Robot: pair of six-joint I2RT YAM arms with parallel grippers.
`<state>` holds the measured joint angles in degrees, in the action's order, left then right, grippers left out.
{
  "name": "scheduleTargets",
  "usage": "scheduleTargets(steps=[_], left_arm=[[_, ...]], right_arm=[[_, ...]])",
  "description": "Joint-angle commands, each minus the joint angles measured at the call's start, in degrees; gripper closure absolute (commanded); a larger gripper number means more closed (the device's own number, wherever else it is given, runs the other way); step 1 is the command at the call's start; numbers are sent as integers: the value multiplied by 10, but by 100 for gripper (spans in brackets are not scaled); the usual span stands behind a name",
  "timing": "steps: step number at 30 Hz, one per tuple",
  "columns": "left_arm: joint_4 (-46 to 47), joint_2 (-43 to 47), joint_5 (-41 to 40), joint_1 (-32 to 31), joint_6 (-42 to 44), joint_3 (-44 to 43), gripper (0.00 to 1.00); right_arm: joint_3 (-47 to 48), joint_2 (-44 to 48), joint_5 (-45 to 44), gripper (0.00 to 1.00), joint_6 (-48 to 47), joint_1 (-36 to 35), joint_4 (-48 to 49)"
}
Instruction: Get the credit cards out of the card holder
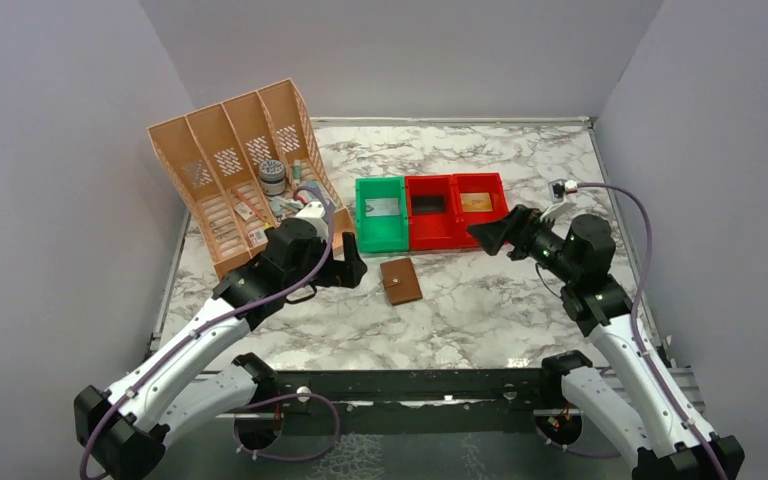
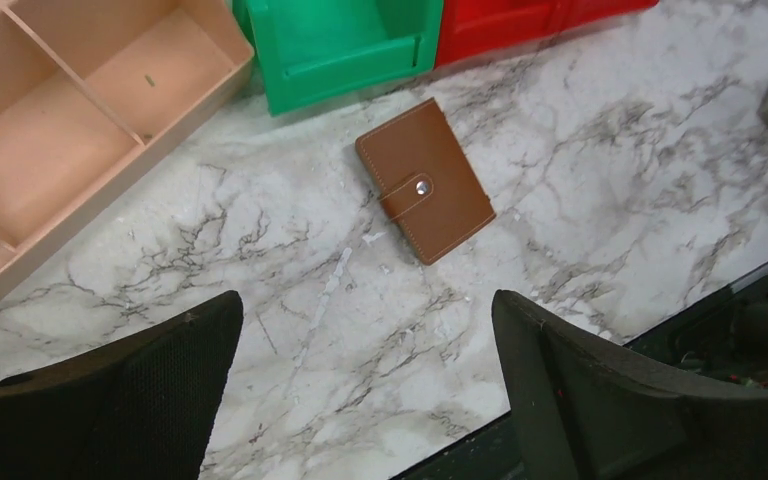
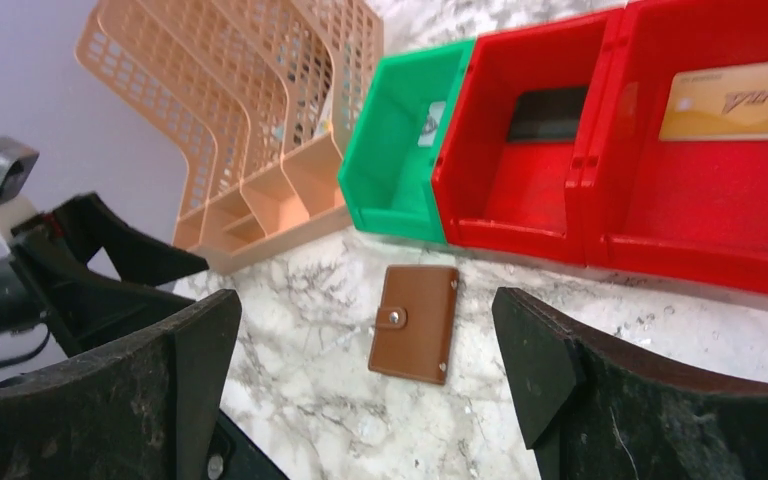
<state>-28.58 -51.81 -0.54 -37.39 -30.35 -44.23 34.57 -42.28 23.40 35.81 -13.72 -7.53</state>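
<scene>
The card holder (image 1: 400,281), a small brown leather wallet, lies flat on the marble table with its snap tab fastened. It also shows in the left wrist view (image 2: 425,180) and the right wrist view (image 3: 415,323). The holder is closed, so the credit cards are hidden. My left gripper (image 1: 357,268) hovers just left of the holder, open and empty (image 2: 365,300). My right gripper (image 1: 488,234) hangs to the holder's right, pointing toward it, open with nothing between its fingers (image 3: 365,300).
Behind the holder stand a green bin (image 1: 381,240) with a pale grey card inside, a red bin (image 1: 435,238) with a dark card, and a second red bin (image 3: 700,255) with a gold card. A peach slotted organizer (image 1: 240,170) with small items stands at the back left.
</scene>
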Motion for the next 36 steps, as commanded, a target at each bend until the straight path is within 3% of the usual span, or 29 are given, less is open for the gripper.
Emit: scheduleTargets(steps=[1,7,12,16,24,36], left_arm=[[26,44,-38,-5,-22,-5,1],[27,48,-61,-5,-41,-4,1],[11,29,-85,-5,-64,12,1],[-15,-26,-93,-5,-78,10,1],[-13,-137,-73,5,-64,-15,1],[72,-264,-54,102,-30,-58,1]], right_arm=[[49,14,-61,1,23,5,-27],[49,4,48,1,-12,6,-7],[-16,-7,153,0,3,6,95],[1,-75,204,0,-15,6,60],[30,-144,197,0,-70,6,-10],[31,-200,166,1,-79,6,-46]])
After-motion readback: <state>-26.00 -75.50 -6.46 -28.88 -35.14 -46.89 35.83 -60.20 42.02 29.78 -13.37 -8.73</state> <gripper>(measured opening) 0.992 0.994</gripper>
